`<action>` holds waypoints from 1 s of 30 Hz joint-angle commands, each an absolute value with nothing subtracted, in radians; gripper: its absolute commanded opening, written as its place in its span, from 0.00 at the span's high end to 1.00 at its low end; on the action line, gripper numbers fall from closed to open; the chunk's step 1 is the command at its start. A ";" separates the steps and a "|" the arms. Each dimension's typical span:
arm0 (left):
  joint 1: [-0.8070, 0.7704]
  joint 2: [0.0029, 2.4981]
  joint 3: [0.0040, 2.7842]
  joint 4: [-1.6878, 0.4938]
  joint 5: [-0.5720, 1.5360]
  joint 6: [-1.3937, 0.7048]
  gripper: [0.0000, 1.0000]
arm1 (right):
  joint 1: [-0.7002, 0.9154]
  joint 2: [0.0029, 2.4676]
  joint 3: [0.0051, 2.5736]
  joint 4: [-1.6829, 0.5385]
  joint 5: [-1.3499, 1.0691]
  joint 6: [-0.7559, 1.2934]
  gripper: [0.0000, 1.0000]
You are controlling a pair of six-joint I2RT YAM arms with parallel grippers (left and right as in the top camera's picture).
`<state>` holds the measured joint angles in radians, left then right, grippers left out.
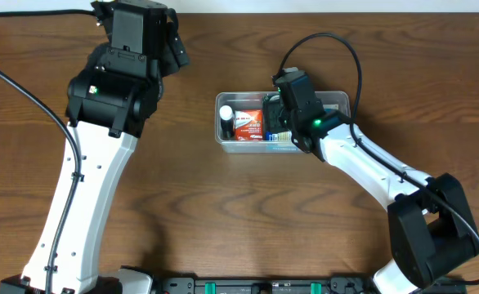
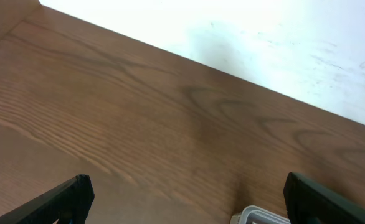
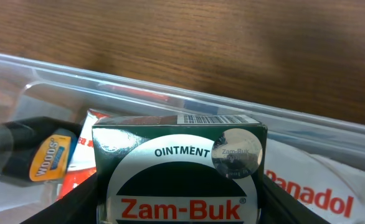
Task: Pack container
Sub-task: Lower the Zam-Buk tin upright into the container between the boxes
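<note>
The container [image 1: 221,140] is a clear plastic tub in the middle of the table. My right gripper [image 1: 277,114] hangs over its centre, shut on a green and white Zam-Buk ointment box [image 3: 177,168]. The black fingers [image 3: 76,202] press both sides of the box inside the tub walls [image 3: 170,93]. Inside the tub lie a black Woods bottle [image 3: 33,155], a red box [image 1: 248,124] and a white Panadol pack [image 3: 313,186]. My left gripper [image 2: 189,208] stands open over bare table at the back left, holding nothing. One corner of the container [image 2: 263,216] shows by its right finger.
The pale back wall [image 2: 263,37] runs along the table's far edge. The right arm's black cable [image 1: 337,49] loops above the tub. The left arm's white link [image 1: 84,196] crosses the left side of the table.
</note>
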<state>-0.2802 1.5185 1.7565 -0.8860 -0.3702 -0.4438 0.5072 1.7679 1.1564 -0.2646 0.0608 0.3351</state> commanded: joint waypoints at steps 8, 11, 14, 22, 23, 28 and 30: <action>-0.276 1.516 1.764 -0.886 -0.387 -0.430 0.02 | 0.531 1.769 1.163 -0.251 0.079 0.389 0.56; -0.276 1.516 1.764 -0.886 -0.387 -0.430 0.02 | 0.532 1.770 1.163 -0.263 0.079 0.389 0.56; -0.276 1.516 1.764 -0.886 -0.387 -0.430 0.02 | 0.533 1.788 1.163 -0.253 0.079 0.389 0.56; -0.276 1.516 1.764 -0.886 -0.387 -0.430 0.02 | 0.537 1.846 1.163 -0.220 0.079 0.388 0.55; -0.276 1.516 1.764 -0.886 -0.387 -0.430 0.02 | 0.537 1.846 1.163 -0.215 0.080 0.388 0.55; -0.276 1.516 1.764 -0.886 -0.387 -0.430 0.02 | 0.537 1.848 1.163 -0.224 0.113 0.387 0.55; -0.276 1.516 1.764 -0.886 -0.387 -0.430 0.02 | 0.537 1.851 1.163 -0.232 0.130 0.384 0.55</action>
<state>-0.2802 1.5185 1.7565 -0.8860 -0.3702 -0.4438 0.5278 1.8469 1.1564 -0.2260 0.0830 0.3752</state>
